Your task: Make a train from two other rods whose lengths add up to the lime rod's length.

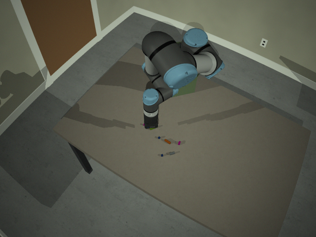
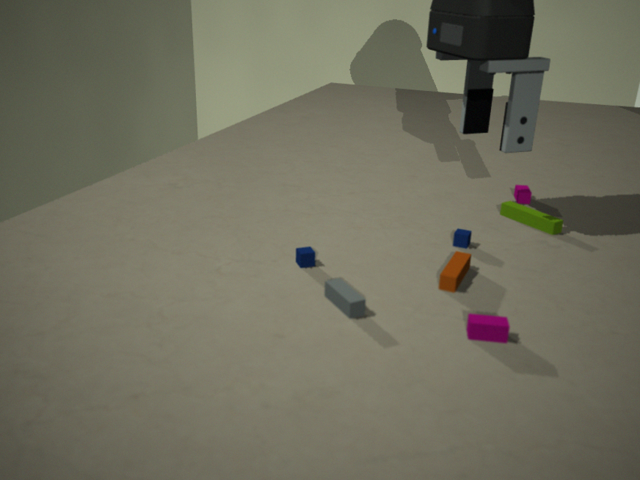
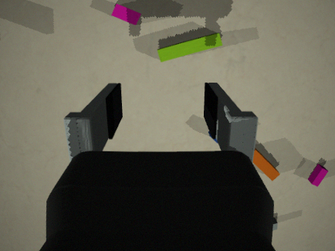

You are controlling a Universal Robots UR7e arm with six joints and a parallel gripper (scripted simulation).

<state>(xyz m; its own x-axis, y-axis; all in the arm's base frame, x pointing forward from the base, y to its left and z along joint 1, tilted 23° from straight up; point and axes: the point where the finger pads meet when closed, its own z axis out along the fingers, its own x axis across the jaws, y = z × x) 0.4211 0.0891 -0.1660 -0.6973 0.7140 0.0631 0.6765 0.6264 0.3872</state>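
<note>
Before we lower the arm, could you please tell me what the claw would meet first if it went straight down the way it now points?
Most likely bare table. The open, empty claw points straight down, with no rod between its fingers. The lime rod lies just ahead of them and the orange rod off to one side, though depth is hard to judge.
</note>
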